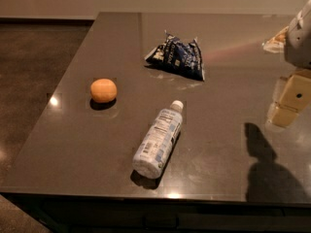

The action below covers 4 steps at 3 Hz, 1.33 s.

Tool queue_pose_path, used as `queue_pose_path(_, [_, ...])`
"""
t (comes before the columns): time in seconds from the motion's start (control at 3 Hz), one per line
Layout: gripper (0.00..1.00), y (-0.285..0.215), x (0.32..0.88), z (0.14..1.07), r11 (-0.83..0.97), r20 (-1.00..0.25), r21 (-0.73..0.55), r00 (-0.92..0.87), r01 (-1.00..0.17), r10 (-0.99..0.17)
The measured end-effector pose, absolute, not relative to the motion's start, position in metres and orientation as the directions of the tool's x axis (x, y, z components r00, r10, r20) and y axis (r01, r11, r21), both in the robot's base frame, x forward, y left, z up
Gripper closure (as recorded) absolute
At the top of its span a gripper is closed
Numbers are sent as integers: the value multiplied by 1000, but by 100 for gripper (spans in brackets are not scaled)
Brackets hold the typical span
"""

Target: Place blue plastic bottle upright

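Note:
The blue plastic bottle (159, 138) lies on its side on the dark table (228, 81), near the front edge. Its white cap points away to the upper right and its base faces the front. Its white-blue label with black print faces up. My gripper (287, 102) hangs at the right edge of the view, above the table and well to the right of the bottle. It holds nothing that I can see. Its shadow falls on the table below it.
An orange (103, 90) sits left of the bottle. A dark blue snack bag (177, 56) lies behind the bottle toward the back. A pale finger of my gripper hangs at the far right. The table's left and front edges drop to a dark floor.

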<state>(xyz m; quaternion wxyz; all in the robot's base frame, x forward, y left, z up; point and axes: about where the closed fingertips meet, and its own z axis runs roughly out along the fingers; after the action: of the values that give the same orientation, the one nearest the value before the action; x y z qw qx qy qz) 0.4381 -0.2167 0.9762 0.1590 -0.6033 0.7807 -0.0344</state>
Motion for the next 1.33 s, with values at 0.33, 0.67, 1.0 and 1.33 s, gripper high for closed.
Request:
queue_pose_path(0.33, [0, -216, 438, 977, 271, -207, -248, -223, -930, -953])
queue_pose_path(0.67, [0, -210, 439, 976, 308, -194, -235, -266, -922, -944])
queue_pose_path(1.0, [0, -190, 437, 967, 397, -202, -176, -362, -901, -910])
queue_pose_path(1.33, [0, -167, 436, 961, 490, -220, -121, -458, -863, -861])
